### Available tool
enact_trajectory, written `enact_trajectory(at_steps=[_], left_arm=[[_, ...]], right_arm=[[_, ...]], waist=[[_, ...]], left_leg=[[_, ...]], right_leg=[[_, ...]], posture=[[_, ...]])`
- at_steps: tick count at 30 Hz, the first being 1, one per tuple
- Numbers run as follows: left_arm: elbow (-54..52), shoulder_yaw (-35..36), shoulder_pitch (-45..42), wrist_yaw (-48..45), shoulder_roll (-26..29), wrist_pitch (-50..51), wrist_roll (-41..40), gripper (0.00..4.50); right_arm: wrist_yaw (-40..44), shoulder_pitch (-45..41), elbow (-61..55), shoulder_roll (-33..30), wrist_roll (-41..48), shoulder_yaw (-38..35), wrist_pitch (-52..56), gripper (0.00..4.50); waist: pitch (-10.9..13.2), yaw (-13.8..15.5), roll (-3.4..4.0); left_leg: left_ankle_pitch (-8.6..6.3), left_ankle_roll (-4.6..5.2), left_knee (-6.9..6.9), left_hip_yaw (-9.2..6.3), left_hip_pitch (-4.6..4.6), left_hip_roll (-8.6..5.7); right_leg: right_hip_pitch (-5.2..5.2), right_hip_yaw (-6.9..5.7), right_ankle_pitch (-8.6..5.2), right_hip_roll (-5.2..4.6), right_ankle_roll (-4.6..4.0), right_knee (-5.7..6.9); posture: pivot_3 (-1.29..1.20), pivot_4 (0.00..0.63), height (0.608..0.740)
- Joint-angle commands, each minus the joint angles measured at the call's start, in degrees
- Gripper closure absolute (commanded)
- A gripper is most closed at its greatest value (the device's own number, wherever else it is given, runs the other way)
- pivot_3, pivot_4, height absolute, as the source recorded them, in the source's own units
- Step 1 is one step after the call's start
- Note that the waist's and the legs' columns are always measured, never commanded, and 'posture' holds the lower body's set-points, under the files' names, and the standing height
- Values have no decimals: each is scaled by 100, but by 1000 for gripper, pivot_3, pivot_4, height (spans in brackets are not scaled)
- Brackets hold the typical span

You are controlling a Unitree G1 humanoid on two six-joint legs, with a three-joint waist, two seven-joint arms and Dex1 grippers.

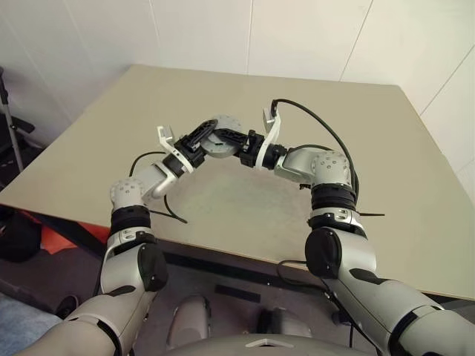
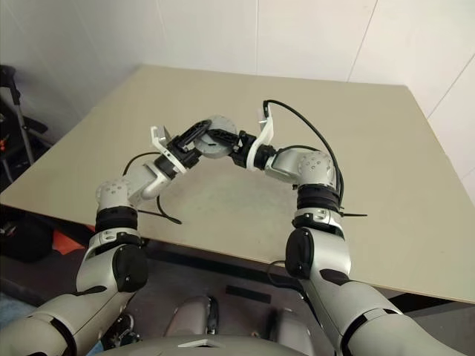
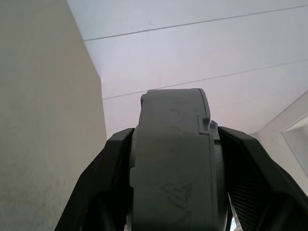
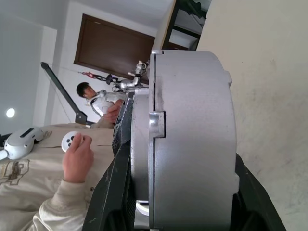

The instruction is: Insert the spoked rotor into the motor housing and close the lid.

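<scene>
Above beige table, at frame centre, left gripper and right gripper both clamp round grey metal motor housing, lid seemingly closed; next, set it down.

I see the motor housing as a squat grey metal drum with the lid already seated on it, a thin seam running around the side. It hangs above the table, roughly level, pinched between my left hand and right hand.

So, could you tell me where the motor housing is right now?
In the left eye view the motor housing is held above the table, near its middle, between the left gripper and right gripper.
</scene>
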Motion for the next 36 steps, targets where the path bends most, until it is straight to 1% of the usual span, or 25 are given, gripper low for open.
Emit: enact_trajectory(at_steps=[1,5,7,9,10,14,15,17,22,26,29,36], left_arm=[[-74,-145,-108,56,45,-37,100,2130],[-95,-110,-52,123,69,-143,116,2130],[-104,-100,-24,125,81,-134,87,2130],[-105,-106,-7,134,84,-142,89,2130],[-99,-106,1,150,84,-166,98,2130],[-87,-103,40,204,97,-338,207,2130],[-95,-99,51,207,102,-388,237,2130],[-122,-106,82,205,121,-503,310,2130],[-41,-16,186,317,252,-1436,758,2130],[185,427,314,547,538,-2125,821,2130],[334,557,402,697,684,-2468,931,2130],[896,732,403,1152,646,-3125,1196,2130]], right_arm=[[59,-155,-246,-24,119,25,-166,2426],[66,-166,-111,-58,38,55,-195,2426],[276,-106,-192,-107,-44,217,-283,2426],[363,-64,-239,-133,-127,341,-380,1712],[405,-45,-260,-154,-196,435,-453,1481],[355,-2,-271,-189,-579,766,-828,136],[360,18,-268,-199,-678,840,-950,36],[382,48,-245,-209,-785,921,-1098,36],[292,151,-121,-251,-1162,1127,-1566,36],[314,164,-79,-259,-1289,1150,-1743,36],[350,155,-72,-260,-1326,1133,-1786,36],[490,142,-94,-206,-1397,1254,-1906,36]], waist=[[0,0,0],[0,0,0],[0,0,0],[0,1,0],[0,0,0],[0,-2,0],[0,-1,0],[0,-2,0],[0,-15,-1],[0,-31,-1],[0,-38,-1],[-2,18,-6]], left_leg=[[0,0,0,0,0,0],[0,0,0,0,0,0],[0,0,1,0,0,0],[0,0,1,0,0,0],[0,0,2,0,1,0],[0,0,4,-1,0,0],[0,0,4,-1,0,1],[0,0,4,-1,0,0],[0,0,6,-2,1,0],[0,0,6,-3,2,1],[0,0,5,-3,4,2],[0,0,13,-5,1,0]], right_leg=[[0,0,0,0,0,0],[0,0,0,0,0,1],[0,0,0,0,0,1],[0,0,0,0,0,2],[1,0,0,0,0,2],[0,0,0,0,0,4],[0,0,0,0,0,5],[0,0,0,0,0,5],[0,0,0,0,0,6],[0,0,0,0,1,9],[0,0,0,1,1,9],[9,0,4,-2,7,9]], posture=[[0,0,740],[0,0,740],[0,0,740],[0,0,740],[0,0,740],[0,0,740],[0,0,740],[0,0,740],[0,0,740],[0,0,740],[0,0,740],[0,0,740]])
